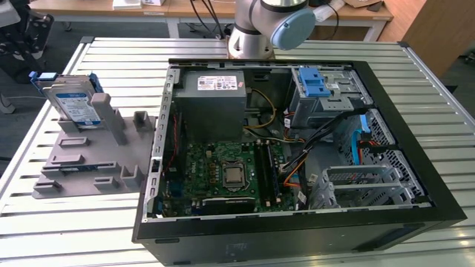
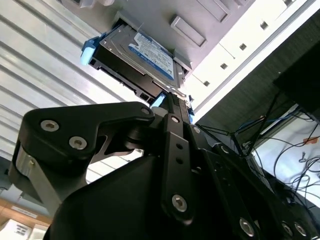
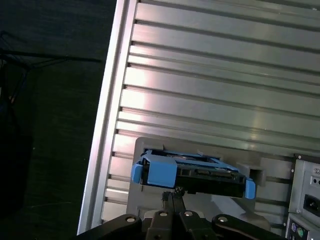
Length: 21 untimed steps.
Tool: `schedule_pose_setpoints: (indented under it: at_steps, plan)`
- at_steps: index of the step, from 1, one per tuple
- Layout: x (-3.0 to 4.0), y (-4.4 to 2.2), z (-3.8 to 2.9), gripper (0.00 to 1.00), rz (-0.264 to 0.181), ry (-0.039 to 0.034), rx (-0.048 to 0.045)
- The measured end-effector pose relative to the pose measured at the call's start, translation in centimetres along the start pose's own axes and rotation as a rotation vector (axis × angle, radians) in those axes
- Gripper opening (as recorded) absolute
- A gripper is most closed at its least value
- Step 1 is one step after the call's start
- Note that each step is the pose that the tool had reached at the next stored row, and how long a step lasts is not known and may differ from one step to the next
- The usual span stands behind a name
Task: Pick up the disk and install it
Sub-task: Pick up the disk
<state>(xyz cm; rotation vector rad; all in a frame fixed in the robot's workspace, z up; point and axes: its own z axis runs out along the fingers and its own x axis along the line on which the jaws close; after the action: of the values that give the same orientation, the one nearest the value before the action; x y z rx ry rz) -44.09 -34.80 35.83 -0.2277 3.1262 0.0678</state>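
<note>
At the exterior view's left, the disk (image 1: 77, 105) stands upright in a grey stand (image 1: 82, 161) on the slatted metal surface (image 1: 74, 233). Just to the stand's right, an open computer case (image 1: 297, 239) lies on its side. In both wrist views the end effector (image 3: 172, 193) (image 2: 175, 98) points toward the disk, with its fingers together and holding nothing.

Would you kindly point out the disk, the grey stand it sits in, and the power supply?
disk (image 1: 75, 107): exterior view, on its white-and-blue label.
grey stand (image 1: 89, 154): exterior view, on its flat base.
power supply (image 1: 213, 114): exterior view, on its plain grey face.
</note>
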Motion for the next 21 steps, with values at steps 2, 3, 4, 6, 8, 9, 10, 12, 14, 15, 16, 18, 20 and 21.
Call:
schedule_pose_setpoints:
  at_steps: [2,3,4,6,8,9,10,12,14,15,16,18,20,21]
  plan:
    - [0.01,0.00,0.00,0.11,-0.031,0.0013,-0.0003]
    - [0.01,0.00,0.00,0.11,-0.039,0.0016,-0.0004]
    - [0.00,0.00,0.00,0.11,-0.043,0.0018,-0.0004]
    - [0.00,0.00,0.00,0.11,-0.045,0.0020,-0.0004]
    - [0.00,0.00,-0.01,0.11,-0.045,0.0020,-0.0004]
    - [0.00,0.00,-0.01,0.11,-0.045,0.0020,-0.0004]
    - [0.00,0.00,-0.01,0.11,-0.045,0.0020,-0.0004]
    - [0.00,0.00,0.00,0.11,-0.045,0.0019,-0.0004]
    - [0.00,0.00,0.00,0.11,-0.045,0.0020,-0.0004]
    - [0.00,0.00,0.00,0.11,-0.046,0.0020,-0.0004]
    - [0.00,0.00,0.00,0.11,-0.048,0.0021,-0.0004]
    - [0.01,0.00,-0.01,0.11,-0.060,0.0027,-0.0006]
    - [0.03,0.00,0.00,0.11,-0.087,0.0037,-0.0008]
    - [0.04,0.00,-0.01,0.11,-0.103,0.0046,-0.0010]
